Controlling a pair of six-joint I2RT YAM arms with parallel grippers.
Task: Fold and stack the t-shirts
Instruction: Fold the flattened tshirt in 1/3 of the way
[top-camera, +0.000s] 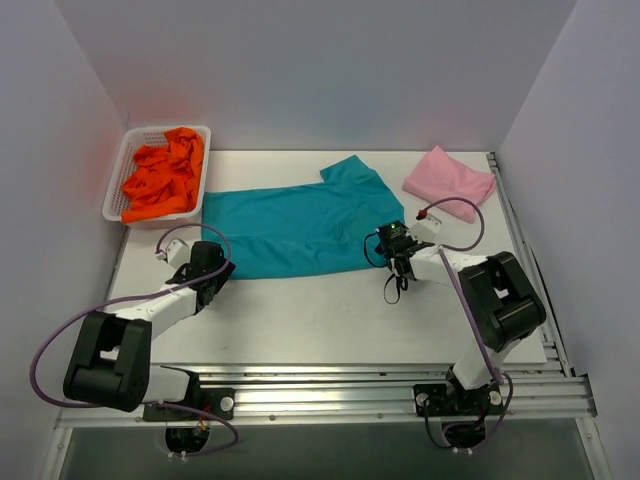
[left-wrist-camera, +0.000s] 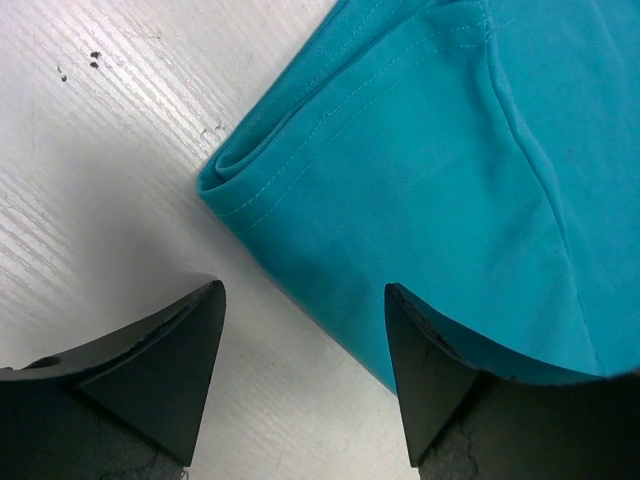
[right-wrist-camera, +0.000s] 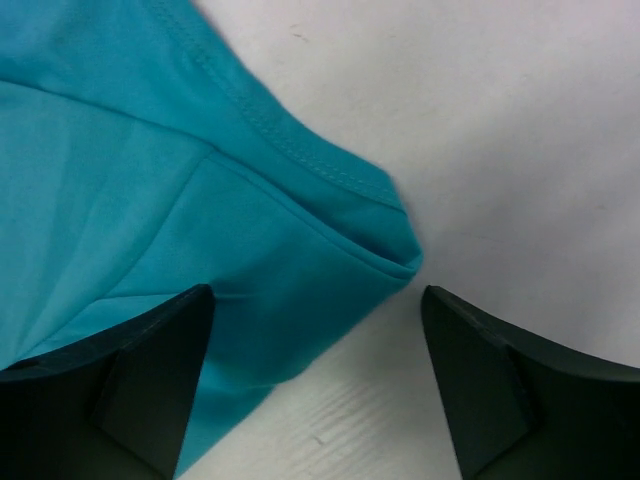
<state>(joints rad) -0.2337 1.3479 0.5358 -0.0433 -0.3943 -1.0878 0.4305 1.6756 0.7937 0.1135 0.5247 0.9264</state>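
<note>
In the top view, I have the teal shirt (top-camera: 295, 228) lying as a long band across the middle of the table (top-camera: 320, 320). The left gripper (top-camera: 212, 266) is at its lower left corner and the right gripper (top-camera: 392, 245) at its lower right. The pink shirt (top-camera: 450, 180) lies folded at the upper right, well apart from the teal one. The only container, the white basket (top-camera: 113, 190), stands at the upper left just beside the teal shirt's end. It holds the orange shirts (top-camera: 165, 175) in a crumpled heap, none folded.

In the left wrist view, the jaws stand spread with nothing in them. A doubled, stitched corner of the teal cloth fills the upper right. One finger hangs over the cloth and the other over bare table.

In the right wrist view, this gripper is likewise released and empty. The pointed teal corner lies between its fingers, nearer the right one.

I judge the teal shirt to be mid-fold, with both arms lining up on its near corners. Next I need to lower both, pinch every layer at each corner, then carry the edge over evenly.
</note>
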